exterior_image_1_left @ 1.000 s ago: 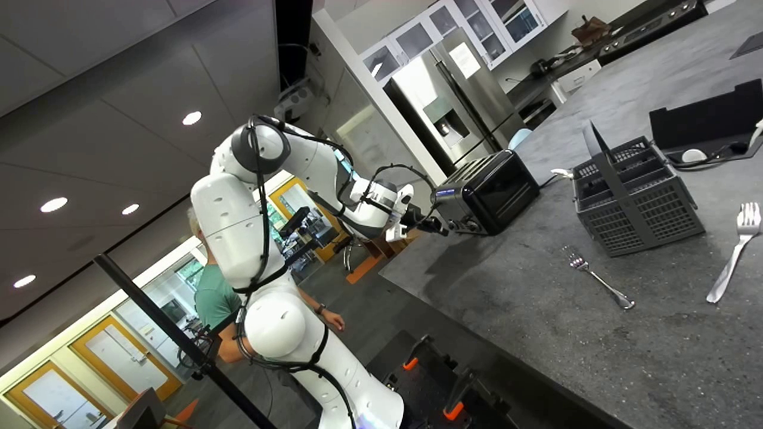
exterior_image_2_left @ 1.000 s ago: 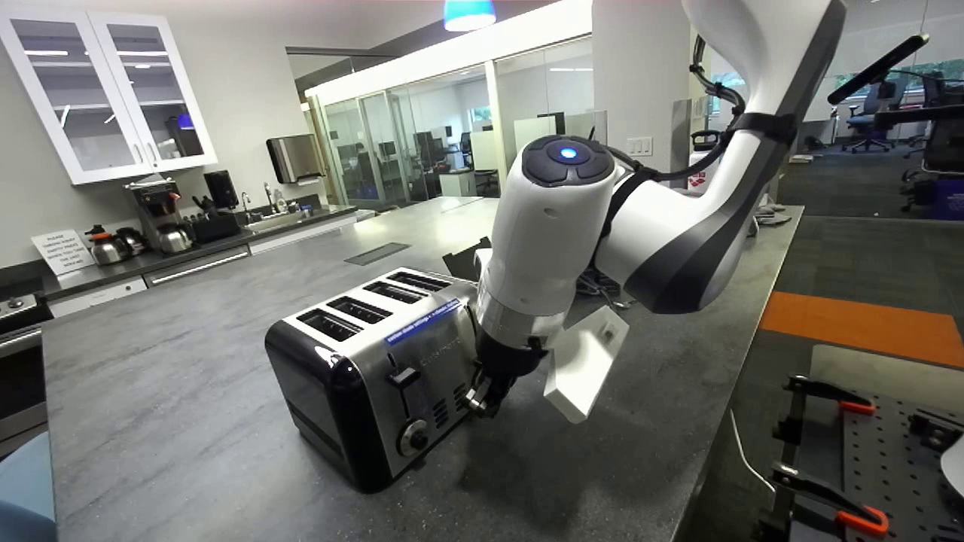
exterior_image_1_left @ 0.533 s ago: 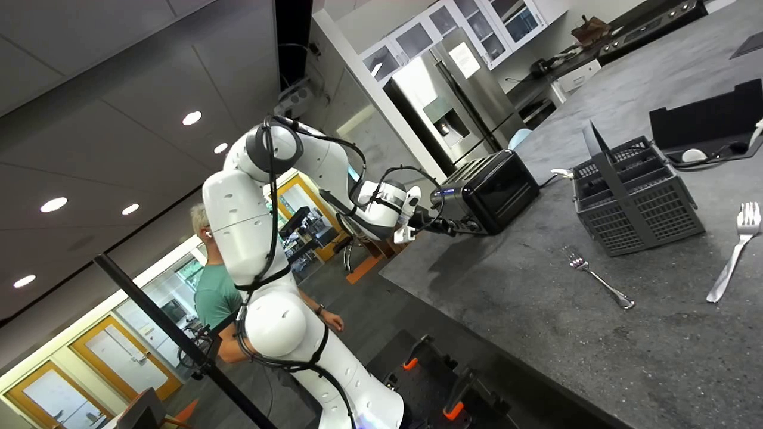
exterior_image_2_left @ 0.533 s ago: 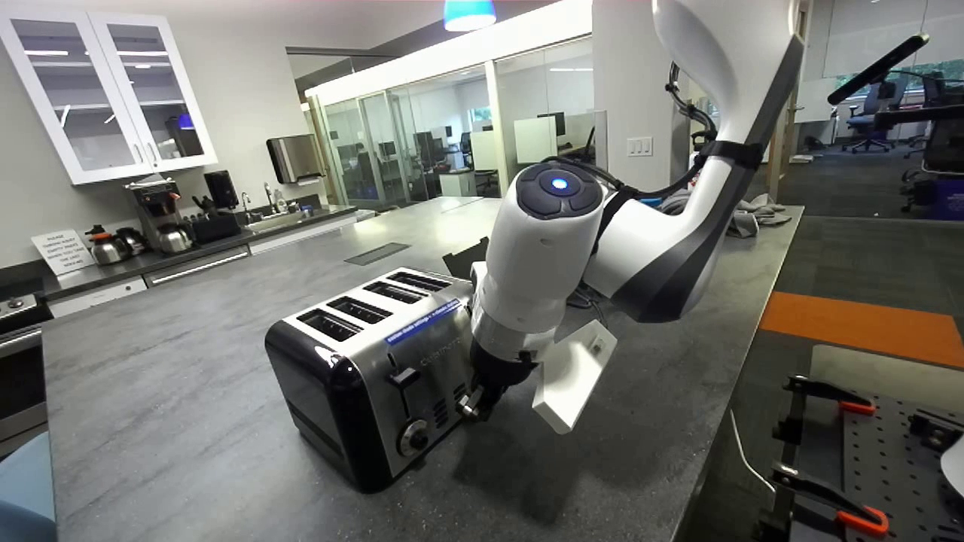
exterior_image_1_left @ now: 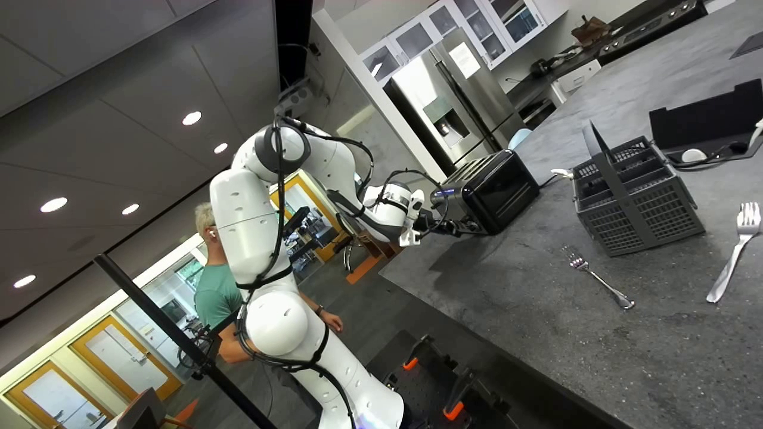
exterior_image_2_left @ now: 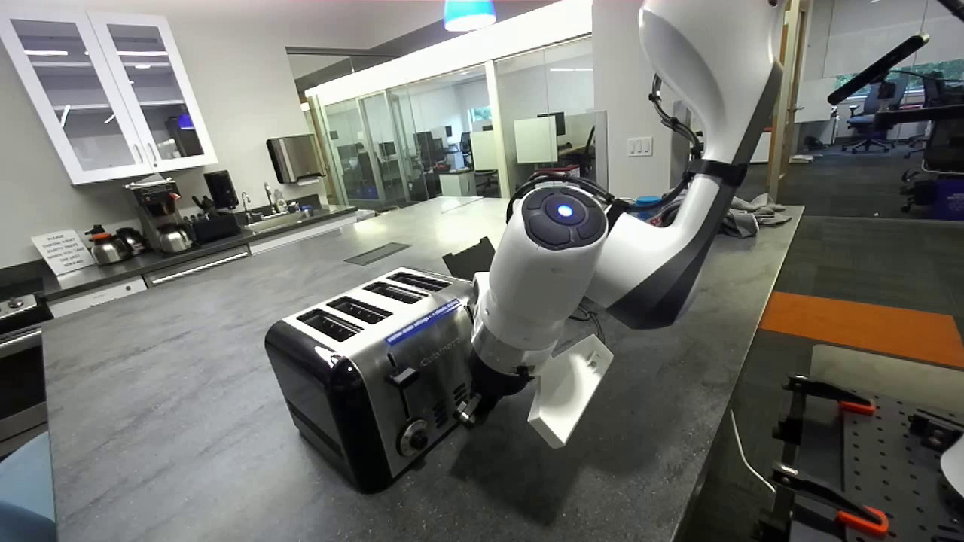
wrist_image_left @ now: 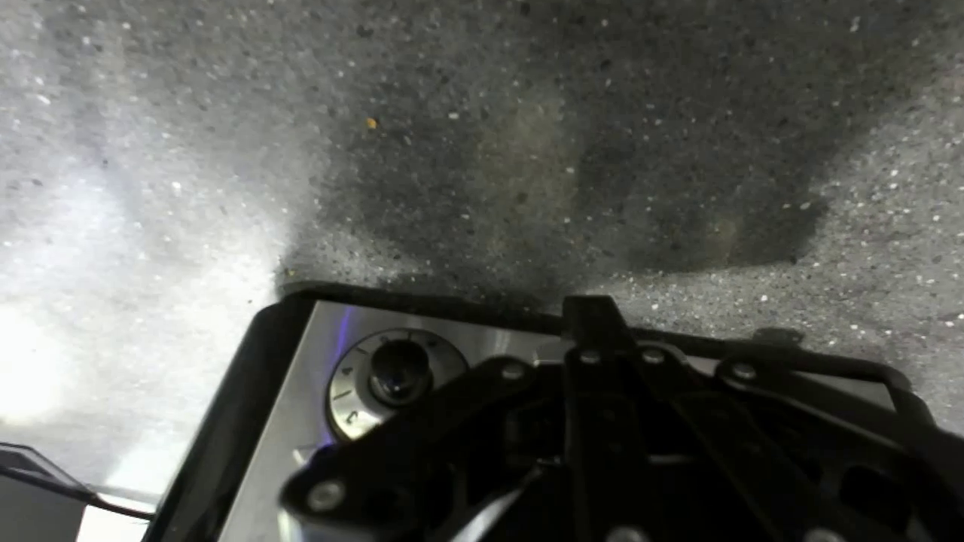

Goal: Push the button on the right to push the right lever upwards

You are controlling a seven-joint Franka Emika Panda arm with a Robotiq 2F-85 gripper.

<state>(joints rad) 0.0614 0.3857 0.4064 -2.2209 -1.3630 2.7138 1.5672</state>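
Roughly midway along the front panel (exterior_image_2_left: 428, 376) of the four-slot toaster (exterior_image_2_left: 363, 376), two short stacks of dark bars, taken for buttons; the right-hand button stack (exterior_image_2_left: 460, 393) judged to be the target. In an exterior view it lies just above the tip of the gripper (exterior_image_2_left: 468, 412), which is closed with nothing seen in its grasp. Touching or apart: cannot tell.

The coming move turns on that small offset. Gripper slants down toward the panel's foot, so a slight lift, then a press square to the panel, is likely called for; a low stroke might skid beneath the buttons. Right lever not made out in any view; the arm (exterior_image_2_left: 542, 286) covers that end of the panel.

Toaster's long axis runs about parallel to the robot-side edge of the grey worktop (exterior_image_2_left: 188, 421); panel faces that edge, gripper between the two.

Counts, going outward. One toaster, four slots (exterior_image_2_left: 360, 309). One lever visible, the left lever (exterior_image_2_left: 404, 378). One dial visible, the left dial (exterior_image_2_left: 413, 437). One arm, one gripper. Farther along the worktop: one cutlery basket (exterior_image_1_left: 673, 208), one black case (exterior_image_1_left: 706, 122), two forks: one fork (exterior_image_1_left: 605, 285) between basket and robot-side edge, a second fork (exterior_image_1_left: 729, 268) farther right.
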